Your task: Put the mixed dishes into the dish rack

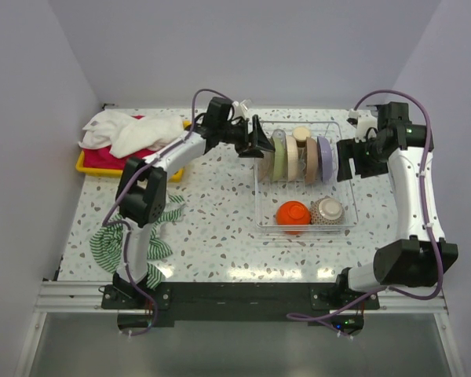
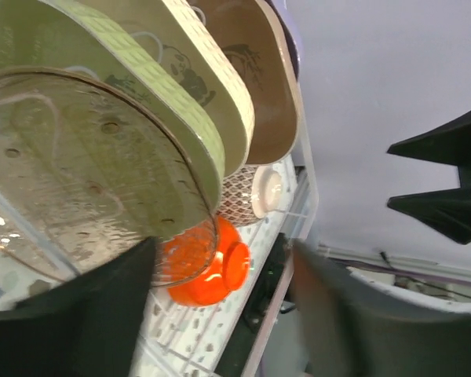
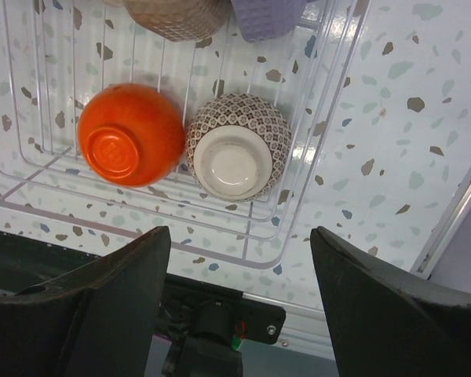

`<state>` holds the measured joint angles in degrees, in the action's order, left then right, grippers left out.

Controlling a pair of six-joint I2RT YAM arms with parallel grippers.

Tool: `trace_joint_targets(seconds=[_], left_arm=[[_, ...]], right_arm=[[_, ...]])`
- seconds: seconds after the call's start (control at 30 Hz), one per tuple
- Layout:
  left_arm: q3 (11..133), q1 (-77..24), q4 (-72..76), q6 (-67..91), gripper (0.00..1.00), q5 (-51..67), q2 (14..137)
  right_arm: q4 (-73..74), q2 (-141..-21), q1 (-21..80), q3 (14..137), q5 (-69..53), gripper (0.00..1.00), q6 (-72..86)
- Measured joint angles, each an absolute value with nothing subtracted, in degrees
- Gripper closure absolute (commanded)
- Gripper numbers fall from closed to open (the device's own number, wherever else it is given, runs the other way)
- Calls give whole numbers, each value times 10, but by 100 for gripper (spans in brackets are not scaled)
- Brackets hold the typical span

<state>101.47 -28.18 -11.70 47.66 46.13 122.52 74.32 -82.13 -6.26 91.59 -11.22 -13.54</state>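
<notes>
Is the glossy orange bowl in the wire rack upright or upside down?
Upside down: the glossy orange bowl rests rim down, its foot ring facing up.

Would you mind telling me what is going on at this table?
A robot is loading a rack. The left gripper is at its left end, jaws open, with a clear glass right by its fingers, beside the upright plates. The right gripper hovers open and empty at the right end. An orange bowl and a patterned bowl sit upside down in the rack.
</notes>
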Motion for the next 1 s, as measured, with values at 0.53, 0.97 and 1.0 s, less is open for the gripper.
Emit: trace_joint_targets(seconds=[0.53, 0.97, 1.0], left_arm=[[985, -172, -343, 165, 0, 308, 1046], [908, -184, -349, -55, 0, 110, 886], [895, -184, -350, -60, 0, 97, 876]], right_arm=[[734, -849, -64, 988, -128, 1, -101], [640, -808, -69, 921, -21, 1, 41], [637, -801, -69, 903, -8, 1, 46]])
